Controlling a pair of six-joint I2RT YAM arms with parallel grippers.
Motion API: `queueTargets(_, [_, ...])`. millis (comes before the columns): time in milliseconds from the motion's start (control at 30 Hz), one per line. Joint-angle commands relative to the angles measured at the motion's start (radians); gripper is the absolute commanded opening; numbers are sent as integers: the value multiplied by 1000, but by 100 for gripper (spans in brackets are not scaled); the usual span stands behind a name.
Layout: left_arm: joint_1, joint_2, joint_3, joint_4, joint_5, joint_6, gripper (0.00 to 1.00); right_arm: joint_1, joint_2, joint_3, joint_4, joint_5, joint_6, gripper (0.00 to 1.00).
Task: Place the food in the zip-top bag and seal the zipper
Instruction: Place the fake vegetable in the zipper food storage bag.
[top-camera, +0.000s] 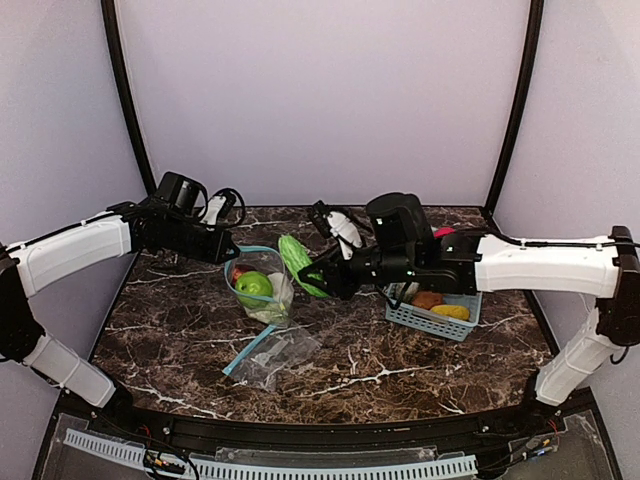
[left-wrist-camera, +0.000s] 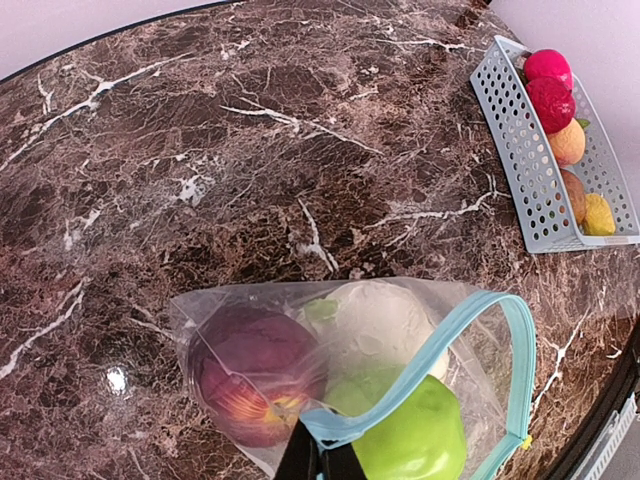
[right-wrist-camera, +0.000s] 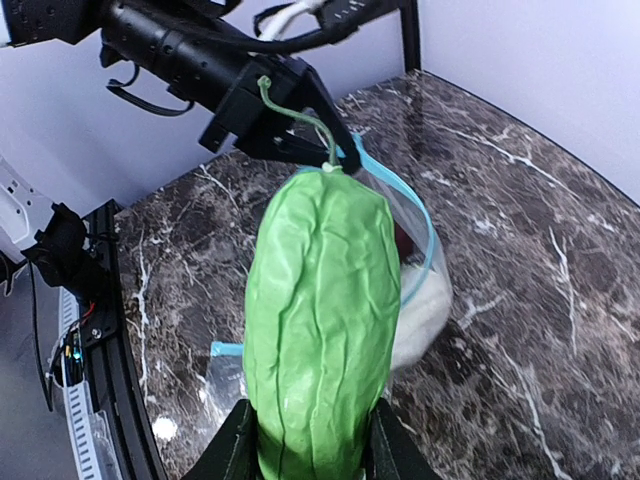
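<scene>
Pinches the zip-top bag (left-wrist-camera: 480, 380) by its blue zipper rim with left end effector (left-wrist-camera: 320, 462), fingers pressed together on the plastic, mouth held up and open over the tabletop (top-camera: 170, 330). Can't tell whether the bag bottom touches the marble. Already holds three pieces inside: red apple (left-wrist-camera: 250, 375) at one side, white cauliflower (left-wrist-camera: 375, 320) behind, green apple (left-wrist-camera: 410, 450) nearest the rim, all touching. Clamps a green wrinkled vegetable (right-wrist-camera: 320, 300) in right end effector (right-wrist-camera: 310, 445), one finger on each side of its lower end, thin stem end forward. Holds that stem tip still short of the bag mouth, a little way from the left fingers, with the body of it outside the bag, in the air. From the top view: tilted, between bag and right wrist. Leaves the rest of the food in the light-blue basket (top-camera: 430, 320) on the right side of the tabletop, well apart from the bag: two magenta pieces (left-wrist-camera: 550, 100), an orange piece (left-wrist-camera: 567, 142), a brownish piece (left-wrist-camera: 573, 190), a yellow piece (left-wrist-camera: 598, 213), lined up touching. Also shows a second clear bag (top-camera: 275, 352) lying flat on the tabletop just in front of the held one, blue edge on its left.
</scene>
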Motion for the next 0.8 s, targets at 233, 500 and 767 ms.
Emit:
queueTargets(233, [2,-34,-6,2,13,-2,1,53,209,78,448,-47,-89,31])
queueTargets(500, [2,-33,-4,0,12,-1,1,56,314,81,590,11,-97,31])
queueTargets(767, [2,-33,-5,-1,11,-1,1,56,379,91,679,45,-96,30])
